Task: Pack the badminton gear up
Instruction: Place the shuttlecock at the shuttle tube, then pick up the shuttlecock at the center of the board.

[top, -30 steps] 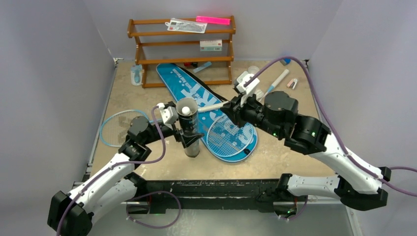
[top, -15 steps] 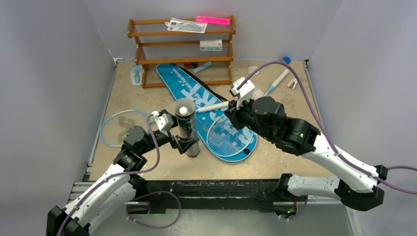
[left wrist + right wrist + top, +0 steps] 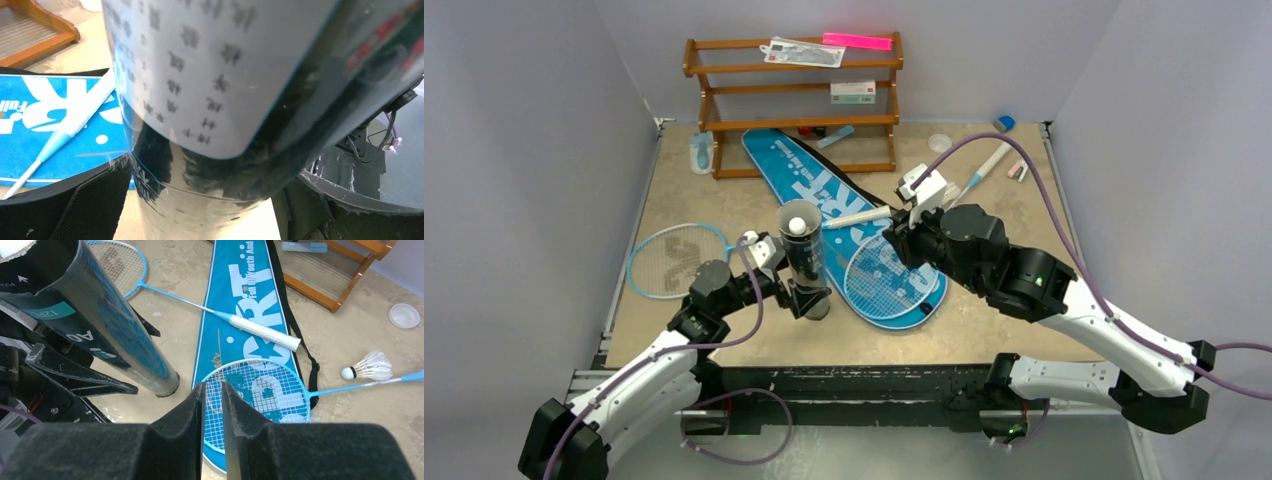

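Note:
The black tube [image 3: 805,262] stands on the table, a white shuttlecock [image 3: 797,227] in its open top. My left gripper [image 3: 810,298] is open around the tube at about mid-height; the tube [image 3: 200,100] fills the left wrist view between my pads [image 3: 65,200]. My right gripper [image 3: 895,241] hovers shut and empty above a light-blue racket [image 3: 260,390] lying on the blue SPORT bag [image 3: 240,285]. The right gripper [image 3: 212,386] shows a thin slit between its fingers. The other racket [image 3: 672,258] lies left, its white handle [image 3: 265,332] on the bag. A loose shuttlecock [image 3: 370,366] lies right.
The brown wooden rack [image 3: 794,100] stands at the back, with a pale-blue bottle [image 3: 701,152] to its left. A small clear lid [image 3: 404,315] and several small items [image 3: 1019,170] lie at the back right. Grey walls close in both sides.
My left gripper has slid down the tube to about mid-height. My right gripper has dropped slightly nearer over the racket head. A white shuttlecock cork still shows in the tube's mouth.

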{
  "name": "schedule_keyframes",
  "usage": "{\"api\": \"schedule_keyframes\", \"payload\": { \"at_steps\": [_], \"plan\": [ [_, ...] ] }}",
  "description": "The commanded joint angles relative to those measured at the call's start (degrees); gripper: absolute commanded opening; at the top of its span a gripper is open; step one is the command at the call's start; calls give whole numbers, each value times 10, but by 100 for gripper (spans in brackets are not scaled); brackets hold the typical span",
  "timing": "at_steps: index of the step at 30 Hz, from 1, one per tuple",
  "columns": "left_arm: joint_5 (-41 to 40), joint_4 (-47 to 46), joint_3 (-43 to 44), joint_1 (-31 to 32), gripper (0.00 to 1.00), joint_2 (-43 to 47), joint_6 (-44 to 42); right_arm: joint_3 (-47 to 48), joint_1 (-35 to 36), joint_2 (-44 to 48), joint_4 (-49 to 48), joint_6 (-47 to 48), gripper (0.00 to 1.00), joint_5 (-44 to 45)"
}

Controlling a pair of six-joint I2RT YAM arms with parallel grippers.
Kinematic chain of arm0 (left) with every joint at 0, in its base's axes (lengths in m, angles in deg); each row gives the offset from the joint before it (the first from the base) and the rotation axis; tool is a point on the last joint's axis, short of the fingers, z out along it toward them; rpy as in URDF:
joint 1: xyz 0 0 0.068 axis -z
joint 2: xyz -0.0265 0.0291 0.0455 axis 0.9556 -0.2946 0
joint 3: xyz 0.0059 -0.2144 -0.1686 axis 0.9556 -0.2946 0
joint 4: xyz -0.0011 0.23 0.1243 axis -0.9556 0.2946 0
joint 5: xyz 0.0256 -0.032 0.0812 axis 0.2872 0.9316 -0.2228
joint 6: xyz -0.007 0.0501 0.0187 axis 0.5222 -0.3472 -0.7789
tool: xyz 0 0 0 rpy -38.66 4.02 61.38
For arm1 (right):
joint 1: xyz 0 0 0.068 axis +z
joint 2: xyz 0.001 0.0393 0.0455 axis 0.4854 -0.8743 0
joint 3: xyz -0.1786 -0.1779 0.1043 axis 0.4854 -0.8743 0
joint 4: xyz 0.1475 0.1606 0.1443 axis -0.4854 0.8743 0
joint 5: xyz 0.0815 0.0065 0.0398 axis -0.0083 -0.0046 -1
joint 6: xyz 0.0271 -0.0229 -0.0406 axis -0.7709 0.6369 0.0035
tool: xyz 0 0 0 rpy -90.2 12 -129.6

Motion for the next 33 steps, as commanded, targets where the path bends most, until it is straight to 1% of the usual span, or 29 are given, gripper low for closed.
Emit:
{"api": "schedule_keyframes", "payload": {
  "at_steps": [1,3,6,10,12,14,15,16,19,23,25,27,30,31,33],
  "plan": [
    [-4,-72,-2,2,100,-15,-9,-14,-4,8,-15,-6,21,18],
    [8,-83,0,2,100,-26,-19,-22,-9,8,-14,-11,21,27],
    [13,-92,3,2,100,-39,-31,-21,-42,-8,14,-35,20,17],
    [1,-121,-7,2,100,-42,-40,-47,-131,-13,8,-59,19,-71],
    [15,-131,-10,2,93,-42,-51,-57,-159,-14,4,-71,19,-96],
    [25,-126,-4,2,79,-43,-56,-69,-175,-18,-4,-89,19,-113],
    [28,-114,2,1,70,-42,-60,-76,-181,-20,-10,-98,19,-119],
    [29,-98,10,2,65,-41,-63,-84,-186,-21,-18,-104,19,-129],
    [19,-49,35,1,56,-31,-66,-109,-197,-30,-45,-126,19,-159],
    [-2,13,73,1,45,-14,-53,-125,-208,-47,-72,-148,19,-159],
    [-4,50,100,1,44,-9,-47,-128,-214,-51,-86,-158,20,-154],
    [-14,106,137,1,43,-8,-59,-131,-224,-55,-102,-169,20,-149],
    [-41,211,201,1,38,-11,-120,-136,-259,-79,-137,-189,20,-197],
    [-56,247,220,0,38,-14,-148,-132,-271,-94,-140,-195,20,-203],
    [-91,289,244,0,39,-17,-180,-121,-291,-121,-140,-208,20,-200]
  ]
}}
